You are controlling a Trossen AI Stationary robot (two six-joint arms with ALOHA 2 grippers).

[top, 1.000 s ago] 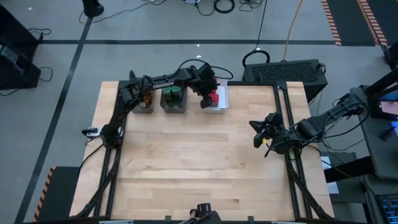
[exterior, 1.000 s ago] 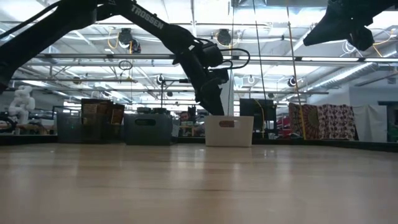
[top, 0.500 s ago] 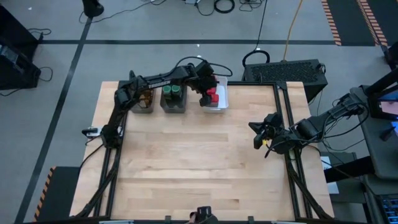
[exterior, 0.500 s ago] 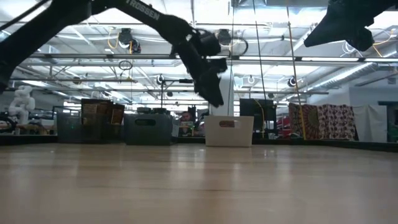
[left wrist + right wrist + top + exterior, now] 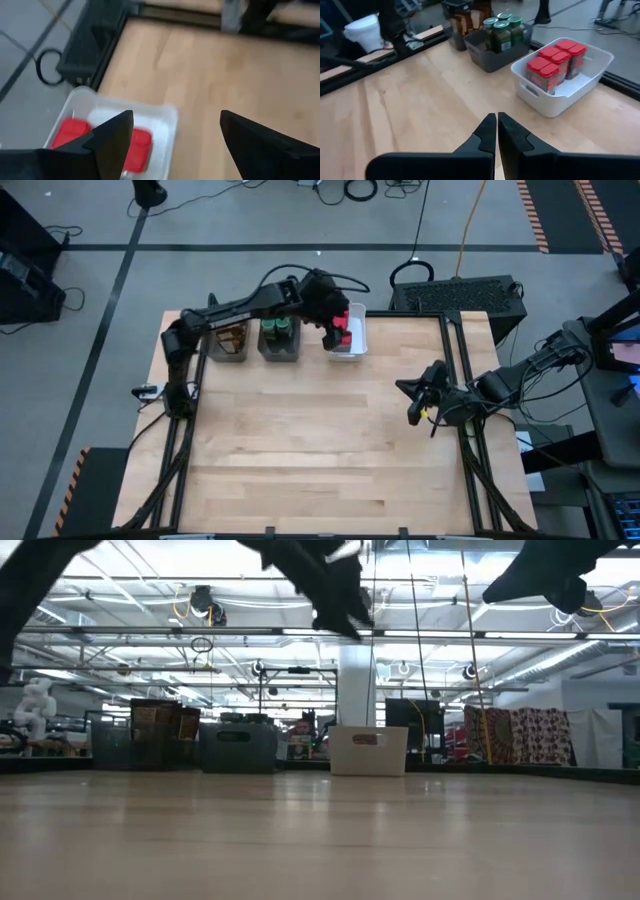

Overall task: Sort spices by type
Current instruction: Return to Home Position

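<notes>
Left gripper point(image 5: 327, 326) upper centre of high view, over white bin point(image 5: 360, 332) holding red tins point(image 5: 343, 330), jaws wide, empty. Right gripper point(image 5: 414, 402) centre right, jaws pressed together, empty.

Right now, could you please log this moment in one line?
left gripper open, empty, high over white bin | right gripper shut, over right of table | red tins in white bin | green-lidded jars in middle grey bin

Wooden table point(image 5: 320, 430), seemingly three bins point(image 5: 279, 357) atop
</notes>
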